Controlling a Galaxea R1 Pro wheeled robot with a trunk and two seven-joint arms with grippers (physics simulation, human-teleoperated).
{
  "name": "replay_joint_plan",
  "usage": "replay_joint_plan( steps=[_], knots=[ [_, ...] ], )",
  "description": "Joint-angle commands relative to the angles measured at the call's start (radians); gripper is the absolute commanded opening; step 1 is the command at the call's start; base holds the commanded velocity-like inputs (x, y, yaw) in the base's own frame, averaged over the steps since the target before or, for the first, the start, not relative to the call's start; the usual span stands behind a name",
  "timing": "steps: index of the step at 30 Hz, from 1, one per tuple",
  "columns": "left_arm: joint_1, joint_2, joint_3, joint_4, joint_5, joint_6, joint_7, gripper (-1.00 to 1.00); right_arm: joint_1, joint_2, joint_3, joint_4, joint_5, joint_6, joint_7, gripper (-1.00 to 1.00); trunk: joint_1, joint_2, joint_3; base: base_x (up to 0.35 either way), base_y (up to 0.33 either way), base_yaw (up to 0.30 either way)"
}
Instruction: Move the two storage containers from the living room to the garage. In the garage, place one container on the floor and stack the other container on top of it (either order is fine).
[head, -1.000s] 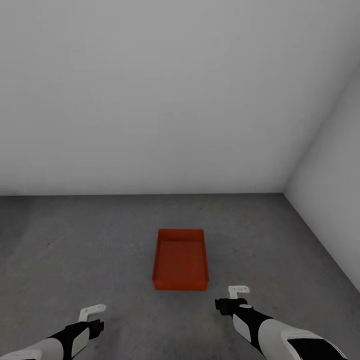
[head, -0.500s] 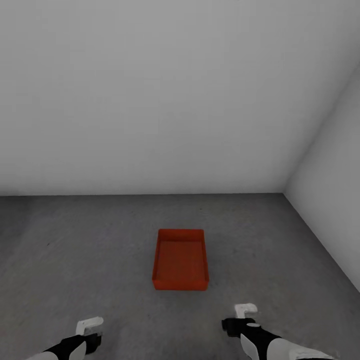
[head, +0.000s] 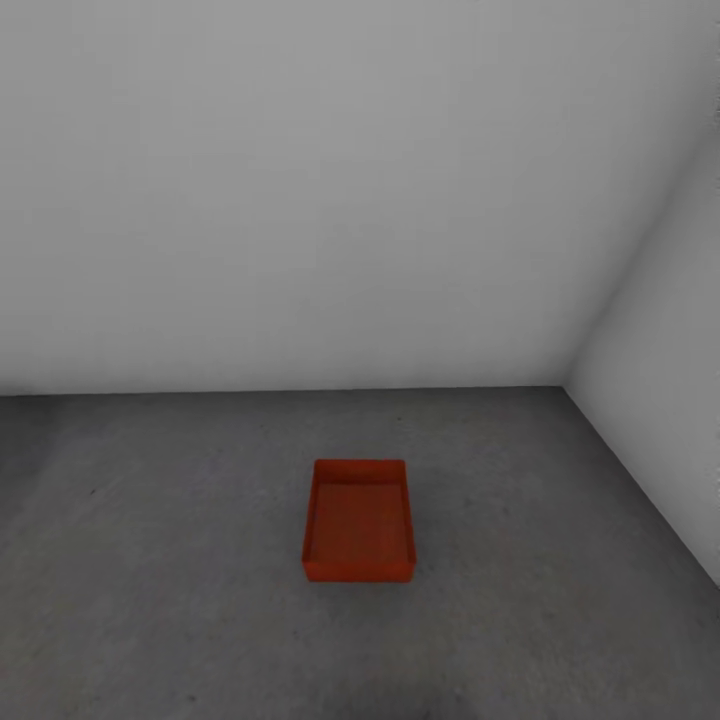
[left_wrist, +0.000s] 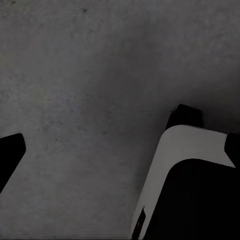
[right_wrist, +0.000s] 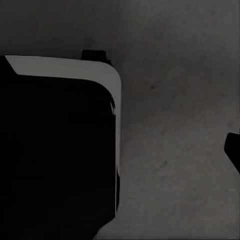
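I see one storage container (head: 359, 522) resting on the garage floor (head: 150, 560) straight ahead of me, long axis pointing toward the back wall (head: 300, 200), about equally reachable for either arm, whose jaw states I cannot tell.

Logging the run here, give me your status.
One storage container upright on the garage floor, nothing stacked in it. Gripper state unreadable from both wrist views. Nothing near the container.

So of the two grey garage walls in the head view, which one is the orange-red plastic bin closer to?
The orange-red rectangular plastic bin sits nearer the far wall, its short end facing it; the right-hand side wall lies farther off across bare concrete floor.
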Motion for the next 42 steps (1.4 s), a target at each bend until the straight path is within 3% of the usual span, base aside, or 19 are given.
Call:
replay_joint_plan(
  steps=[1, 4, 10, 19, 23, 30, 42],
  knots=[
    [0.013, -0.001, 0.003, 0.0, 0.005, 0.003, 0.002, 1.0, 0.02, 0.0, 0.0, 0.003, 0.003, -0.023, -0.003, 1.0, 0.0, -0.001, 0.001, 0.0, 0.0, -0.113],
    [0.054, -0.009, 0.003, 0.0, 0.005, 0.003, 0.001, 1.0, 0.048, -0.002, -0.001, 0.003, 0.002, -0.045, -0.004, 1.0, 0.0, -0.001, 0.004, 0.0, 0.0, -0.1],
    [0.085, -0.019, 0.003, 0.0, 0.004, 0.003, 0.002, 1.0, 0.057, -0.003, 0.0, 0.004, 0.003, -0.05, -0.003, 1.0, 0.0, -0.001, 0.013, 0.0, 0.0, -0.03],
    [0.089, -0.036, 0.002, -0.001, -0.001, 0.002, 0.002, 1.0, 0.065, 0.002, 0.001, 0.003, 0.011, -0.038, -0.001, 1.0, 0.0, -0.001, 0.027, 0.0, 0.0, -0.003],
    [0.09, -0.045, 0.003, -0.003, -0.003, 0.002, 0.001, 1.0, 0.068, 0.008, 0.002, 0.003, 0.036, -0.026, 0.006, 1.0, 0.0, -0.001, 0.034, 0.0, 0.0, 0.0],
    [0.09, -0.048, 0.003, -0.007, -0.005, 0.002, 0.003, 1.0, 0.07, 0.014, 0.002, 0.003, 0.063, -0.022, 0.013, 1.0, 0.0, -0.001, 0.045, 0.0, 0.0, 0.0],
    [0.09, -0.048, 0.002, -0.008, -0.005, 0.003, 0.003, 1.0, 0.07, 0.015, 0.002, 0.003, 0.065, -0.024, 0.025, 1.0, 0.0, -0.001, 0.065, 0.0, 0.0, 0.0]
  ],
)
